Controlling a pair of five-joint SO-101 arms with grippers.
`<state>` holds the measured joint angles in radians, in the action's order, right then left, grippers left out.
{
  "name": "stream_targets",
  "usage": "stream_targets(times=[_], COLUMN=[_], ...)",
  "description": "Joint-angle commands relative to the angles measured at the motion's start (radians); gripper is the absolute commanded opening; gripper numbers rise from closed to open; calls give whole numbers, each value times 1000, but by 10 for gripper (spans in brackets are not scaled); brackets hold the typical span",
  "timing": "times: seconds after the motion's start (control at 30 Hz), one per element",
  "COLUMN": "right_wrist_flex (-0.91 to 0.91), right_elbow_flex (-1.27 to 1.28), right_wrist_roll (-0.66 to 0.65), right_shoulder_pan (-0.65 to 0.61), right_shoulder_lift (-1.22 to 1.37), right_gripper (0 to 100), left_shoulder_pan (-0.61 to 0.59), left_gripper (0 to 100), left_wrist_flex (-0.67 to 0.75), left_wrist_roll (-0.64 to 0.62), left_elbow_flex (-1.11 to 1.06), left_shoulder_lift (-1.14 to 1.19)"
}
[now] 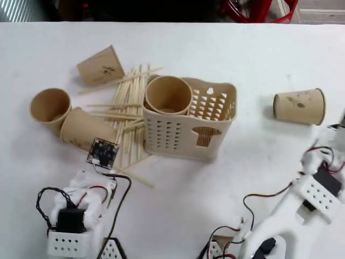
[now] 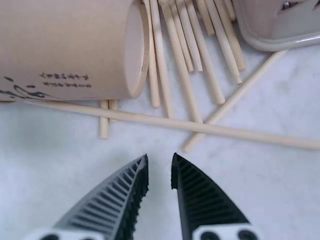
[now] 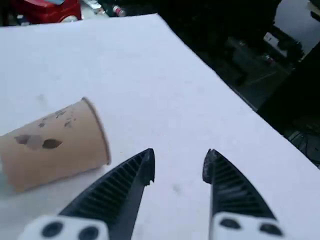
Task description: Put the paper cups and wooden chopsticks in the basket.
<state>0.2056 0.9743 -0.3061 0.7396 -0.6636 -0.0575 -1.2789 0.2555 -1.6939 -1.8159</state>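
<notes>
Left tool (image 2: 159, 162): jaws a narrow gap apart, nothing between them, tips low over bare table (image 2: 60, 165)
Right tool (image 3: 180, 155): jaws parted wider, nothing held, tips over bare table
Chopsticks (image 2: 200, 60): loose pile just ahead of the left tool, fanned out as far as the basket (image 2: 280, 25)
Crosswise stick (image 2: 210, 128): the one nearest the left tool's tips, lying over the ends of the others
Near cup (image 2: 65, 50): on its side, ahead of the left tool and a little to its left, base toward the pile, some sticks under it
Far cup (image 3: 55, 142): on its side, ahead of the right tool and to its left, apart from the tips, well away from the basket
Other cups: one upright in the basket (image 1: 168, 94); two more beyond the near cup, one standing (image 1: 49, 105), one on its side (image 1: 101, 66)
Handling, cups: I judge them light and thin-walled, easy to crush, and apt to roll while lying down; I would pinch the rim, one jaw inside and one outside, and squeeze gently
Handling, sticks: I judge them light, stiff, thin and smooth; likely to roll or pivot out of a pinch; I would take the crosswise stick first, near its middle, jaws square across it
Table: white, flat, smooth-looking; I expect little friction to stop a cup or stick sliding away
Room: dark past the table's far edge, with a red frame (image 1: 259, 9) there, well beyond either tool
</notes>
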Motion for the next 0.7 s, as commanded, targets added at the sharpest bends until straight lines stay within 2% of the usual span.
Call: stream_targets(times=[0.0, 0.13, 0.33, 0.53, 0.67], right_wrist_flex=[-199, -366, -398, -398, -394], right_elbow_flex=[-5, -54, -361, -738, -870], right_wrist_roll=[46, 52, 60, 311, 336], right_shoulder_pan=[54, 71, 84, 50, 25], right_shoulder_lift=[79, 309, 746, 1148, 1288], right_gripper=[170, 170, 170, 170, 170], left_shoulder_pan=[-4, -4, -4, -4, -4], left_gripper=[95, 95, 95, 95, 95], left_wrist_flex=[-5, -5, -5, -5, -5], left_wrist_roll=[3, 3, 3, 3, 3], left_elbow_flex=[0, 0, 0, 0, 0], left_shoulder_lift=[-5, -5, -5, -5, -5])
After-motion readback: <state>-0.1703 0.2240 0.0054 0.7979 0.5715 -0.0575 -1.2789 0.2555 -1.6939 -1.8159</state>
